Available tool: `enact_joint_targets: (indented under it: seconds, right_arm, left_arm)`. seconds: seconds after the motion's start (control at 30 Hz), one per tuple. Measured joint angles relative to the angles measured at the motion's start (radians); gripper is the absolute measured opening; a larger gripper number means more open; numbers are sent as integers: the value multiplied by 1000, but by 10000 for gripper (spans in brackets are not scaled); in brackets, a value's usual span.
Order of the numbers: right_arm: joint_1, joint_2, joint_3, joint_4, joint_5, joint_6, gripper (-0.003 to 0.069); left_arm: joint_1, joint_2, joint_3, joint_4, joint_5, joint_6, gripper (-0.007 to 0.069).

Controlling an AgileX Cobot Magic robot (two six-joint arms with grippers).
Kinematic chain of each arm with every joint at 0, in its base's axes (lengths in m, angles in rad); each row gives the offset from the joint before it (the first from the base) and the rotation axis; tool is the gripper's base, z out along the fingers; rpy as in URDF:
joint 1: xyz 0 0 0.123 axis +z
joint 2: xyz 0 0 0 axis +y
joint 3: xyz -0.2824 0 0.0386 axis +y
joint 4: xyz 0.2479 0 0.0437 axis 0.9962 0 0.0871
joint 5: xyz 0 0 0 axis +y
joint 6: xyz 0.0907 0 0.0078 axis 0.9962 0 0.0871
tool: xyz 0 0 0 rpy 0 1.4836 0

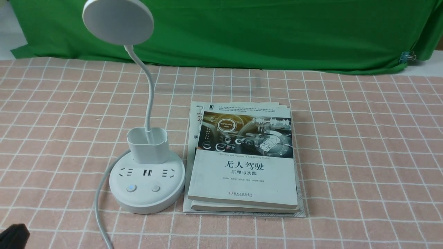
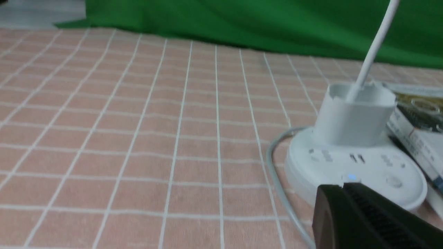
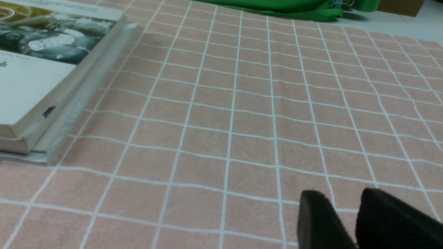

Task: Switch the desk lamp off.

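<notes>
The white desk lamp stands left of centre in the front view. It has a round disc head [image 1: 117, 21], a thin bent neck, a cup holder [image 1: 148, 145] and a round base [image 1: 147, 202] with sockets. The left button [image 1: 131, 188] glows blue; the right button [image 1: 155, 188] is dark. My left gripper [image 2: 343, 185] is shut and empty, its tip well to the left of the base, near the table's front edge. It shows as a black corner in the front view [image 1: 14, 237]. My right gripper [image 3: 346, 199] is slightly open and empty, well above the cloth.
A stack of books [image 1: 242, 166] lies right beside the lamp base; it also shows in the right wrist view [image 3: 41, 86]. The lamp's white cord [image 1: 98, 207] runs from the base toward the front edge. A pink checked cloth [image 1: 363, 155] covers the table, and green fabric [image 1: 277, 34] hangs behind.
</notes>
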Motion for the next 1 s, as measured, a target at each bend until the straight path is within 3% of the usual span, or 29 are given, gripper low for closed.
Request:
enact_joint_targets:
  seconds: [1.0]
  right_arm:
    - [0, 0, 0, 0, 0, 0, 240]
  left_arm:
    - [0, 0, 0, -1, 25, -2, -3]
